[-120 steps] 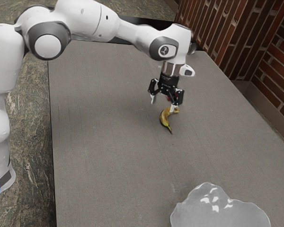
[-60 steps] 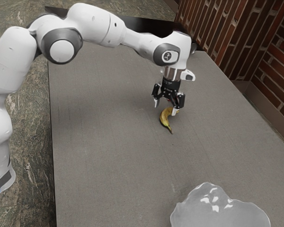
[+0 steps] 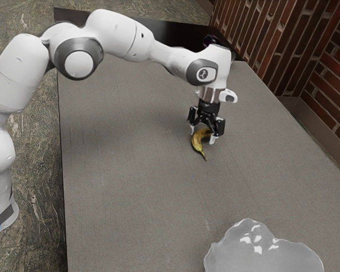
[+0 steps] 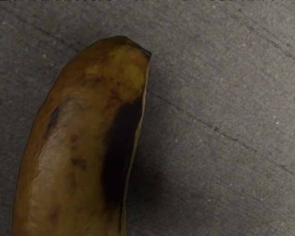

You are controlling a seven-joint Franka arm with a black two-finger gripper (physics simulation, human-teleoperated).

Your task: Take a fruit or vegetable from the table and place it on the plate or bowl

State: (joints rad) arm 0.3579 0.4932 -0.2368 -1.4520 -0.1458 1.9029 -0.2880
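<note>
Nearest us, the glassy, wavy-edged bowl (image 3: pixel 263 252) sits low on the grey, grainy worktop (image 3: pixel 124 170), well apart from the fruit. Mid-worktop lies the curved banana (image 3: pixel 199 143), smooth-skinned and yellow-brown with dark bruises. Since a second ago our claw (image 3: pixel 206 131) has dropped lower and now straddles the banana's far end, fingers spread, not clamped. Red brick wall (image 3: pixel 294 45) behind.

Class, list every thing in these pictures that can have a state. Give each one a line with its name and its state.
gripper: open, low at the banana's upper end.
banana: lying on the table, not lifted, skin brown-spotted.
clear bowl: upright, empty, well apart from the banana.
</note>
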